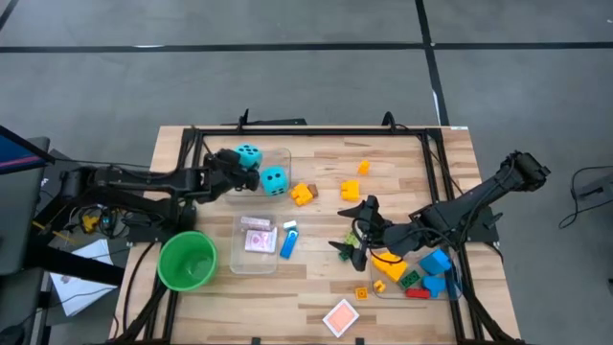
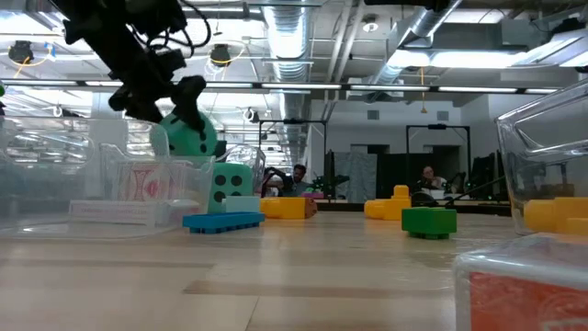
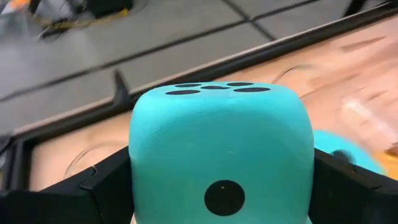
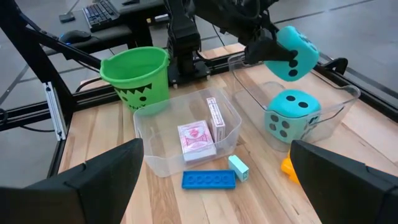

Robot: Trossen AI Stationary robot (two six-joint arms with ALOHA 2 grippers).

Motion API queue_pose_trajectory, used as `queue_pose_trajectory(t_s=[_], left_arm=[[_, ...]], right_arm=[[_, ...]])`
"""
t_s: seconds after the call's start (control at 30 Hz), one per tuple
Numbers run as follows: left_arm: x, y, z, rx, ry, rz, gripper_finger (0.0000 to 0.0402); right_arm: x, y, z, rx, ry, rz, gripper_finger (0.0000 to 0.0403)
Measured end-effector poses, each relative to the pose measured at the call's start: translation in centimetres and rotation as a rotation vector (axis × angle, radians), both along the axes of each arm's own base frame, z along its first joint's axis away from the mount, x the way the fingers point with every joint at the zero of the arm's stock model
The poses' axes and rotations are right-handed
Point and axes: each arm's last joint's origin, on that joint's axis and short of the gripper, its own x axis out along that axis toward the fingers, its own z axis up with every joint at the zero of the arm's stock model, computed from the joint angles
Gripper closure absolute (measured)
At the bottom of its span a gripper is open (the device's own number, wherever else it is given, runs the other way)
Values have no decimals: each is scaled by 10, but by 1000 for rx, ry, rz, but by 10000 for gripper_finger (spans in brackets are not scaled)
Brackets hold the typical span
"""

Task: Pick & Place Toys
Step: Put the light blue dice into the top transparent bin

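Aloft, left claw point(image 1: 233, 165) grips cyan die point(image 1: 248, 154) (fingers wide).

One die point(image 1: 249, 154) hangs above the far bin point(image 1: 283, 158) holding the other die point(image 1: 274, 179), the card packs point(image 1: 259, 240) lie in the nearer bin point(image 1: 237, 264), and the cup point(image 1: 187, 260) stands left of it.

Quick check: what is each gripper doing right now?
Left gripper: shut on a cyan die, held above the other die.
Right gripper: open, holding nothing.
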Motion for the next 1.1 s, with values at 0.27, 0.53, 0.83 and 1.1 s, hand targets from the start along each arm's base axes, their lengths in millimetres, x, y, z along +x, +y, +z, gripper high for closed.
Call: queue_pose_trajectory(t_s=[0.27,0.53,0.83,1.1], left_arm=[[-12,8,-9,-129,51,53,55],[-19,14,-21,-167,78,85,52],[-22,17,-24,-176,79,98,54],[-22,17,-24,-176,83,96,46]], right_arm=[[0,0,0,0,0,0,7],[0,0,0,0,0,0,7],[0,0,0,0,1,1,7],[0,0,0,3,2,8,7]])
